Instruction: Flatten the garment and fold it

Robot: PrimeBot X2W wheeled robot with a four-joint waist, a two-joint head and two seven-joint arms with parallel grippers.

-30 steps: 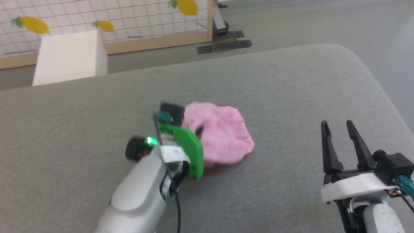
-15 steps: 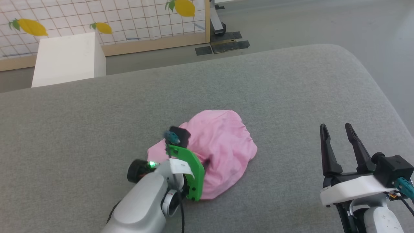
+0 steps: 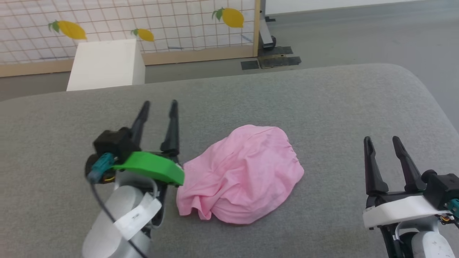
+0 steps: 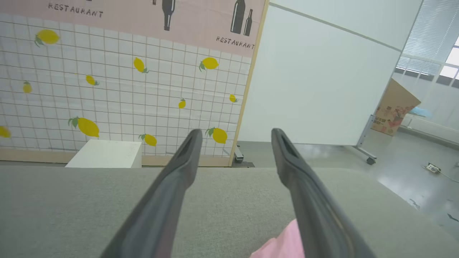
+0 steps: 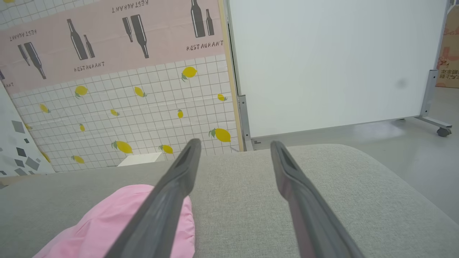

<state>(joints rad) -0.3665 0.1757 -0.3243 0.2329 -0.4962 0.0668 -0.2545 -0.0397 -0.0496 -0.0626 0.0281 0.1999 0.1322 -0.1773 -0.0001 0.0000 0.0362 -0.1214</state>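
Observation:
The garment (image 3: 244,175) is a light pink bundle lying crumpled in the middle of the grey padded surface (image 3: 322,100), with folds bunched at its near left edge. To its left, my left gripper (image 3: 159,104) is open, fingers pointing away, holding nothing. A corner of the garment (image 4: 283,245) peeks in beside that gripper's right finger in the left wrist view. My right gripper (image 3: 382,138) is open at the lower right, well clear of the cloth. In the right wrist view the garment (image 5: 107,222) lies at the lower left behind the left finger.
A white box (image 3: 105,64) stands on the floor beyond the surface's far edge, before a lemon-patterned tiled wall panel (image 3: 161,21). The surface rounds off at the far right corner (image 3: 412,77). A white rolling partition (image 5: 330,68) stands behind.
My left gripper has let go of the garment, opened, and drawn back to the left with fingers pointing away. The garment now lies loose. The head camera has shifted.

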